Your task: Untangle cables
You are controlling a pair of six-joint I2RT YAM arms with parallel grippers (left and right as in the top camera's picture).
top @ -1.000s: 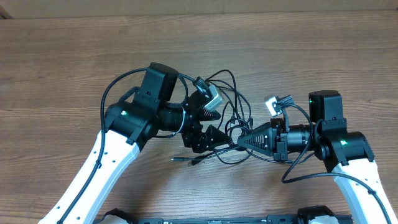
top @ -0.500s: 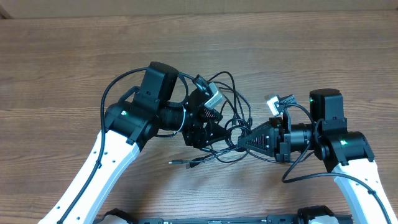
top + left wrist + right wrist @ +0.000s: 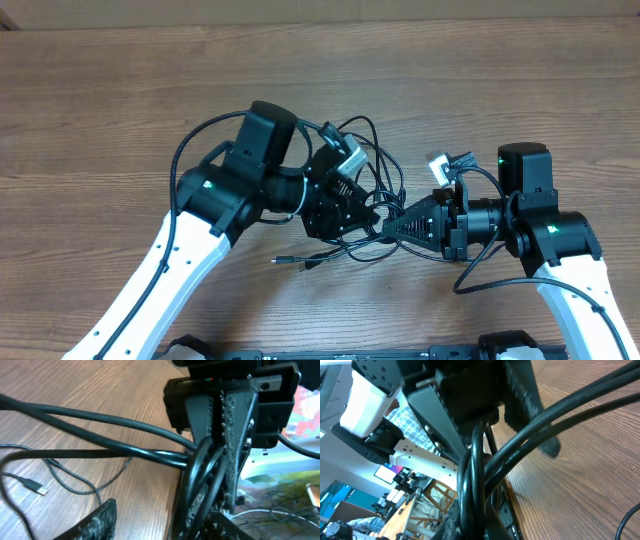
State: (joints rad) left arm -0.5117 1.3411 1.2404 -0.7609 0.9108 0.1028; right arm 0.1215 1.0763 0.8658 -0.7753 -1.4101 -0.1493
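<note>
The cables [image 3: 375, 195] are thin black cords knotted in loose loops at the middle of the table. Two silver-tipped plug ends [image 3: 296, 262] trail toward the front. My right gripper [image 3: 388, 228] is shut on a bundle of the cables; in the right wrist view the cords [image 3: 480, 475] run between its fingers [image 3: 475, 512]. My left gripper [image 3: 342, 214] is open, close against the right gripper's tip. In the left wrist view its fingers [image 3: 160, 515] stand apart, a cable loop [image 3: 200, 475] passes by the right finger, and a plug end [image 3: 32, 486] lies on the wood.
The wooden table [image 3: 100, 100] spreads all round the tangle. Each wrist camera and its thicker black wire sit above the cables, the left one [image 3: 342, 160] and the right one [image 3: 447, 165]. The two arms nearly touch at the middle.
My left arm has moved right and slightly forward, bringing its open gripper up to the right gripper's tip. The right arm has held still with the cables.
</note>
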